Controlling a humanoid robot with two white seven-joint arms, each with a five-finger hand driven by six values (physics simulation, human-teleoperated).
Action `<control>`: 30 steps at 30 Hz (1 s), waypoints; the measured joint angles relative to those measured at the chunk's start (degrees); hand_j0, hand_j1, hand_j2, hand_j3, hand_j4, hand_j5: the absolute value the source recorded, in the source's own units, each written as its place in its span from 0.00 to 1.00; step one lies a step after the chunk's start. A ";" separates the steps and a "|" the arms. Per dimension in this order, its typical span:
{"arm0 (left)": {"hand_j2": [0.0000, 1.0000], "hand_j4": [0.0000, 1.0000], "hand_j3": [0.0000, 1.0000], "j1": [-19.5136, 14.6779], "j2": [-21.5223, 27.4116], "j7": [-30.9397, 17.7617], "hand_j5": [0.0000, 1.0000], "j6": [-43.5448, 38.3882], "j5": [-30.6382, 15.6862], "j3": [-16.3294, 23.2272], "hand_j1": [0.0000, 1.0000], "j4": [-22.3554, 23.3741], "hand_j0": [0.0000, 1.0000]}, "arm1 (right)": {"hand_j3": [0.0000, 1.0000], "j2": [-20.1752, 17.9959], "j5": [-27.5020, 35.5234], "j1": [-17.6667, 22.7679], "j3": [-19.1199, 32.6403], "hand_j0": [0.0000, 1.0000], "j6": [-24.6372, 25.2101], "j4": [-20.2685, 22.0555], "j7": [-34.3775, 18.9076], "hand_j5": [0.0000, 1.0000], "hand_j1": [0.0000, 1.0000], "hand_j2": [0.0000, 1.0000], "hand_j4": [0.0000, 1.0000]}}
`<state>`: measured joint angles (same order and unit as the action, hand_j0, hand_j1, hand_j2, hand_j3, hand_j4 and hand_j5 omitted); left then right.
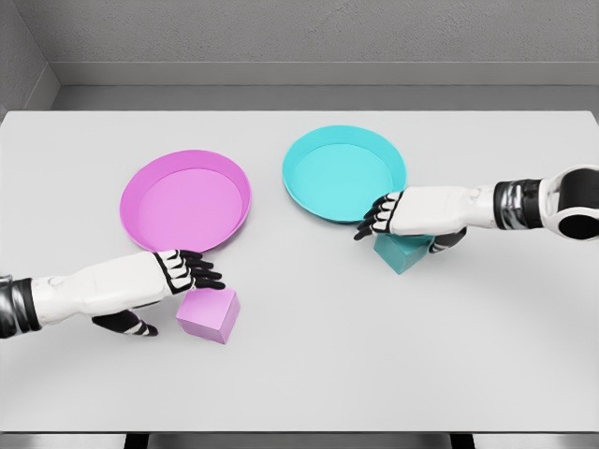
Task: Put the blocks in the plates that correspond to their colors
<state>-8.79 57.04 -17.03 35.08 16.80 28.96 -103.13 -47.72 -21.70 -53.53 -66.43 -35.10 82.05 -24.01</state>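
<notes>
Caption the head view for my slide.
Both hands reach for pink block and cyan block; matching plates empty.

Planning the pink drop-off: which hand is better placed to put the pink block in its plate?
Left. The left hand sits right beside the pink block, just below the pink plate. The right hand is across the table over the cyan block, by the cyan plate.

I'm looking into a bare simulated test cell, not any lived-in room. A plain white rectangular tabletop (299, 374) fills most of my view, its far edge set near a featureless grey panelled wall (318, 33) with a flat grey floor strip (281, 96) between them. The uniform surfaces and even, soft lighting mark it as rendered lab space.
</notes>
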 measured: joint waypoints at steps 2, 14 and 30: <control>1.00 1.00 1.00 -0.09 -0.25 0.01 1.00 0.00 -0.15 -0.02 1.00 -0.02 1.00 | 0.98 0.23 -0.02 0.00 -0.32 0.98 0.00 -0.23 0.00 0.98 0.98 0.98 0.98; 1.00 1.00 1.00 -0.62 -2.32 -0.05 1.00 -0.01 -0.22 0.26 1.00 -0.05 1.00 | 0.79 0.47 -0.09 0.00 -0.43 0.79 0.25 -0.33 -0.47 0.79 0.79 0.79 0.79; 1.00 1.00 1.00 -1.05 -4.30 -0.17 1.00 0.00 -0.18 0.71 1.00 -0.04 1.00 | 0.60 0.53 -1.24 -0.44 -0.45 0.60 0.17 0.18 -1.74 0.60 0.60 0.60 0.60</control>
<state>-9.84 52.74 -17.19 35.08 16.62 29.67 -103.17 -47.19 -22.94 -53.96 -66.88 -34.93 82.23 -25.75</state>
